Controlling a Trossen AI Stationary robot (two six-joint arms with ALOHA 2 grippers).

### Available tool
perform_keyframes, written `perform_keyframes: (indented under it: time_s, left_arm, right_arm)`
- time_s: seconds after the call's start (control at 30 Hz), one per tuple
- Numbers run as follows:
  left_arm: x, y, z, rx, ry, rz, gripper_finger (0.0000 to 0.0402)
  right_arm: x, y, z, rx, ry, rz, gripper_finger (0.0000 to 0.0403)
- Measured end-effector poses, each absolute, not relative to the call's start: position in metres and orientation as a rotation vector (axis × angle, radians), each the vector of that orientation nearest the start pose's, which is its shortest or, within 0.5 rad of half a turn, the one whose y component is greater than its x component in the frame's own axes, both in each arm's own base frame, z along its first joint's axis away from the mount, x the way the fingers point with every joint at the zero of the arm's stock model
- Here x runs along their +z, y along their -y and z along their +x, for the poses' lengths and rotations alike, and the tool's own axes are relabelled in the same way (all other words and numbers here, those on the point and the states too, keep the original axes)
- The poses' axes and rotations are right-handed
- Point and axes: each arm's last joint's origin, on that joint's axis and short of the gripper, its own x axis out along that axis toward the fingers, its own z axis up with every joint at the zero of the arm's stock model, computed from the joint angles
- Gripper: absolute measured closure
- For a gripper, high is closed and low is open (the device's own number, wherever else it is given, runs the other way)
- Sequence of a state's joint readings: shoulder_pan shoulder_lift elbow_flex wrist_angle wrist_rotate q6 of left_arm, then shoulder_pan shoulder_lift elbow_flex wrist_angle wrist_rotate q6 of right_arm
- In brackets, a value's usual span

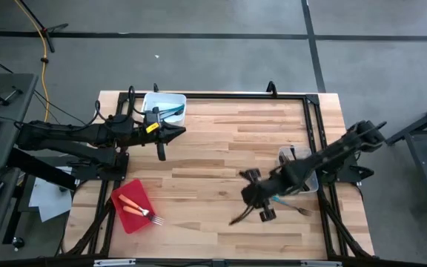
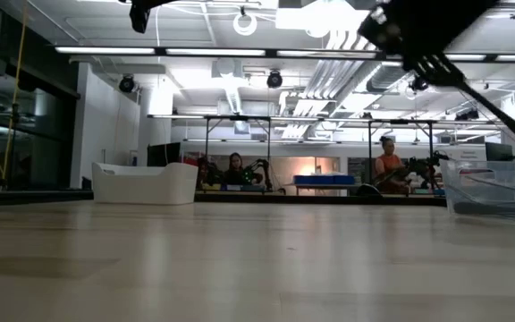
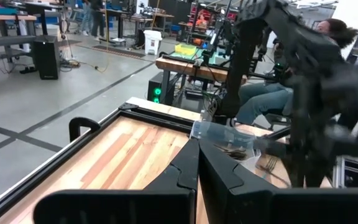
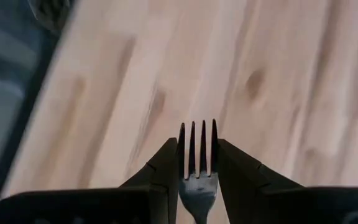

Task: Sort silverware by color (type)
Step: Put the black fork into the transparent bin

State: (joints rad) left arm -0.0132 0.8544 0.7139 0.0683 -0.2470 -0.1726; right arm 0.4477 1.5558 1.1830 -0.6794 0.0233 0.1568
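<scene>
The right gripper (image 4: 197, 163) is clamped on a dark fork (image 4: 197, 177), whose tines stick out between the fingers, and is held above the wooden table (image 1: 221, 141) at its right side, beside a clear tub (image 1: 308, 182). The left gripper (image 1: 170, 133) is closed on nothing, near a white tub (image 1: 164, 103) with teal utensils (image 1: 170, 111) at the far left. An orange fork (image 1: 141, 212) is seen on the red tray (image 1: 130, 205) at the near left.

bare table (image 1: 221, 141) centre, white tub (image 1: 164, 106) and red tray (image 1: 130, 205) at left
</scene>
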Motion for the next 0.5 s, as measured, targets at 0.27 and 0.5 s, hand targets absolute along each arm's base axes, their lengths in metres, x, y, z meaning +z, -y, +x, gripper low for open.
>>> perform_keyframes:
  time_s: [0.27,0.5]
  left_arm:
    - [0.320,-0.004,0.193,0.238,-0.056,-0.162,0.0401]
    - [0.320,-0.004,0.193,0.238,-0.055,-0.162,0.0401]
  right_arm:
    - [0.302,-0.079,0.287,0.189,-0.658,0.069,0.0327]
    - [0.274,-0.044,0.273,0.082,-0.442,0.240,0.0327]
